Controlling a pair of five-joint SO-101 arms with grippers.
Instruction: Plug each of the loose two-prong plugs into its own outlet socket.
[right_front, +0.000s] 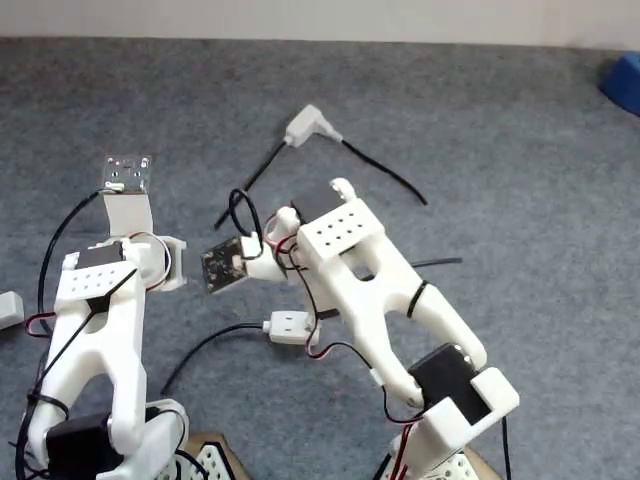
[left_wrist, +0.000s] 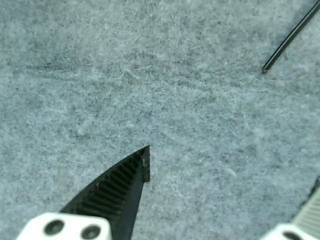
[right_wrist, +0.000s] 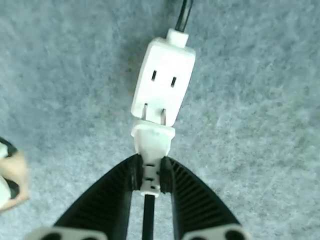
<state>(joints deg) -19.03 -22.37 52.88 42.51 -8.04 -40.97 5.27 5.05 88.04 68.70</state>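
Grey carpet (right_front: 540, 250), pale wall (right_front: 300, 18) beyond

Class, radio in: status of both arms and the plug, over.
Left jaws open over carpet. Right jaws shut on plug, prongs at outlet block, not seated. Nothing blocking.

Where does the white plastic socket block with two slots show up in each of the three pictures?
High view: the white plastic socket block lies just below the picture's centre.
Left wrist view: not in it.
Right wrist view: straight ahead of the right pincer, which grips a white two-prong plug.
Shared landmark: the block's black cord.
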